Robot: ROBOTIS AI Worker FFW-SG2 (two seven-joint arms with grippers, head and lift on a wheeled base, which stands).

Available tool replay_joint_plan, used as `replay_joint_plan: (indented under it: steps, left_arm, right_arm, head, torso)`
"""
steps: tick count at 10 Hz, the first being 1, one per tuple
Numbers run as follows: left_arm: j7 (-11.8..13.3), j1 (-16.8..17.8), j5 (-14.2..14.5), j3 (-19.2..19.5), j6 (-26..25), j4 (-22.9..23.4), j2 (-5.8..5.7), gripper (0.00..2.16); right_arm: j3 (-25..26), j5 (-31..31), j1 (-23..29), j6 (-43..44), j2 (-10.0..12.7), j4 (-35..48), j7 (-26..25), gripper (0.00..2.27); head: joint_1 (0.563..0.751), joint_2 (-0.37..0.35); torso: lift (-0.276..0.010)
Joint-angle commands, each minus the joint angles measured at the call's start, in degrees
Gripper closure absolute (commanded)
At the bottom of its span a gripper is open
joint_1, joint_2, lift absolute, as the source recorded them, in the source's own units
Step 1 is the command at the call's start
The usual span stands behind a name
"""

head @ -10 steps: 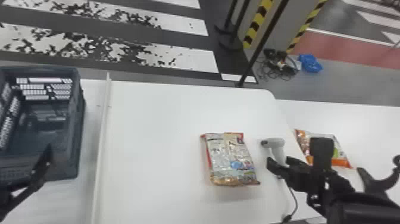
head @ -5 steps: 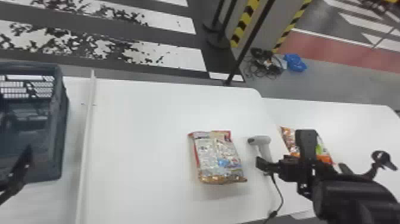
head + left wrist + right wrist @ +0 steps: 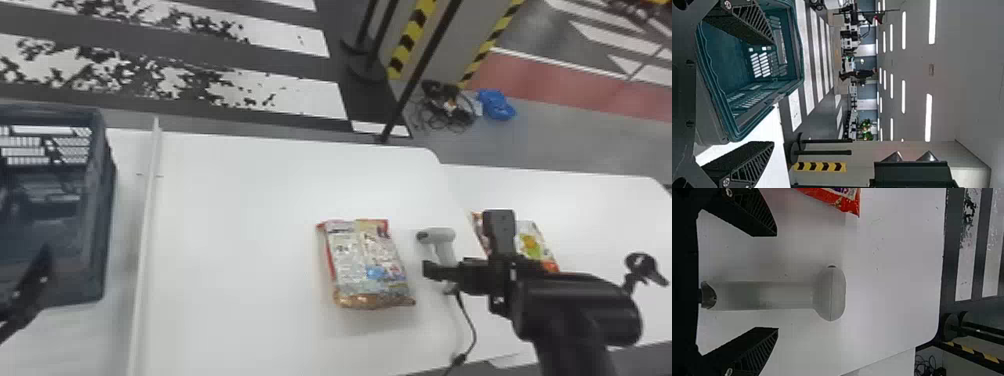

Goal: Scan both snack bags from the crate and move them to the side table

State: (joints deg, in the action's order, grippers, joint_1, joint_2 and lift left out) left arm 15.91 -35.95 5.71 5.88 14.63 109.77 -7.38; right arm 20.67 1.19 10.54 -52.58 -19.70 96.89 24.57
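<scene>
Crate (image 3: pixel 95 225), scanner (image 3: pixel 442 236) and snack bag (image 3: pixel 367 265) on white tabletops (image 3: pixel 240 225); other snack bag (image 3: pixel 532 242) on side table (image 3: pixel 595 205)

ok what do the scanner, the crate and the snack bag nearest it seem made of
Scanner: likely hard plastic, smooth and matt, with a fine seam across its head. Crate: seemingly rigid moulded plastic, fairly dull, with slotted walls. Snack bag: probably thin film, shiny, printed and crinkled.

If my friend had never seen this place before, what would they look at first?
Probably the shiny snack bag with red edges, lying near the middle of the white table. Next might come the pale grey scanner to its right, with the right gripper's open fingers showing on either side of its handle. Then the big dark crate at the left.
</scene>
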Motion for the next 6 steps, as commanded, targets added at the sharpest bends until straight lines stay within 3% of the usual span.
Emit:
replay_joint_plan:
  steps: [1, 2, 3, 4, 5, 6]
  left_arm:
    - [0.00, 0.00, 0.00, 0.19, 0.00, -0.09, 0.00, 0.09]
    - [0.00, 0.09, 0.00, 0.27, 0.00, -0.09, 0.00, 0.09]
    - [0.00, 0.00, 0.00, 0.27, 0.00, -0.17, 0.00, 0.09]
    - [0.00, 0.09, 0.00, 0.27, 0.00, -0.17, 0.00, 0.09]
    - [0.00, 0.09, 0.00, 0.27, 0.00, -0.17, 0.00, 0.09]
    - [0.00, 0.00, 0.00, 0.27, 0.00, -0.09, 0.00, 0.09]
  right_arm:
    - [-0.98, 0.74, -1.83, 0.77, -0.78, -3.19, 0.04, 0.17]
    - [-1.42, 1.53, -2.45, 1.82, -1.14, -4.16, 0.13, 0.39]
    - [-1.86, 2.94, -3.33, 1.82, -1.31, -4.86, 1.36, 0.76]
    - [-2.12, 3.29, -3.59, 1.82, -1.31, -5.22, 0.84, 1.77]
    - [-2.48, 4.43, -3.59, 1.82, -1.31, -5.22, 0.22, 2.22]
    - [-2.83, 4.96, -3.59, 2.00, -1.40, -5.22, 0.31, 2.25]
  head:
    - [0.695, -0.346]
    - [0.695, -0.348]
    - [0.695, -0.348]
    - [0.695, -0.348]
    - [0.695, -0.349]
    - [0.695, -0.350]
  torso:
    - [-0.075]
    - [-0.075]
    - [-0.075]
    - [-0.075]
    - [-0.075]
    - [-0.075]
